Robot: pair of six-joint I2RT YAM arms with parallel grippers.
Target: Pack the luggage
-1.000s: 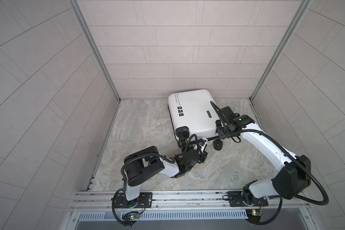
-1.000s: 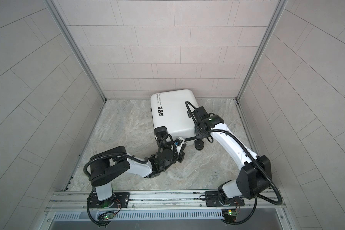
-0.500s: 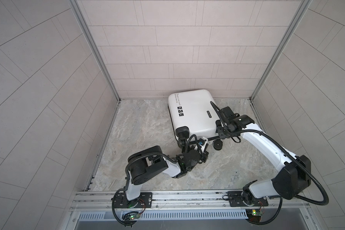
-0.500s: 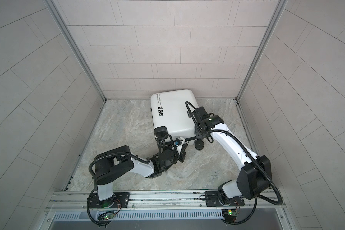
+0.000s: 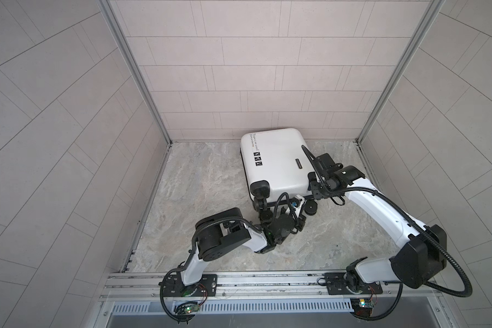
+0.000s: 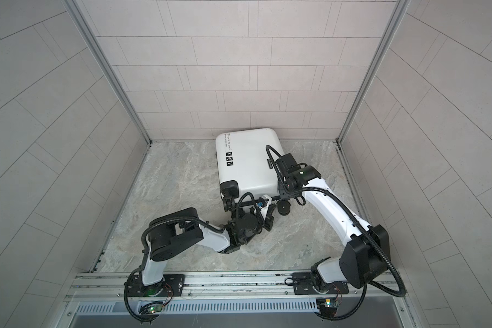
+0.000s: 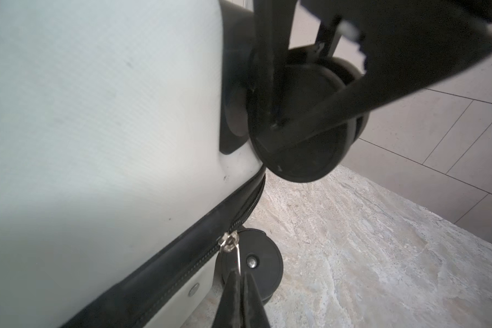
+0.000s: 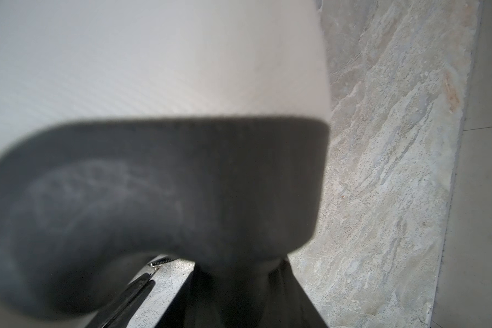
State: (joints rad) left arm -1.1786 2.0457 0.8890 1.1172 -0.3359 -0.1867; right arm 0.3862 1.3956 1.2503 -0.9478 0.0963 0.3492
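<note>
While flat, white luggage (image 5: 276,162), black-banded; left pincer (image 7: 240,272) tight on zipper pull (image 7: 229,244), right pincer (image 5: 314,191): state unclear.

Two high overhead views downward; both wrist views tight against the luggage (image 7: 97,113).

Left arm's elbow (image 5: 222,241) slightly farther right, nearer the luggage (image 5: 276,159).

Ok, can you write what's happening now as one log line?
luggage: lying flat, closed | left fingers: shut on zipper pull | right fingers: at luggage corner, grip unclear
</note>
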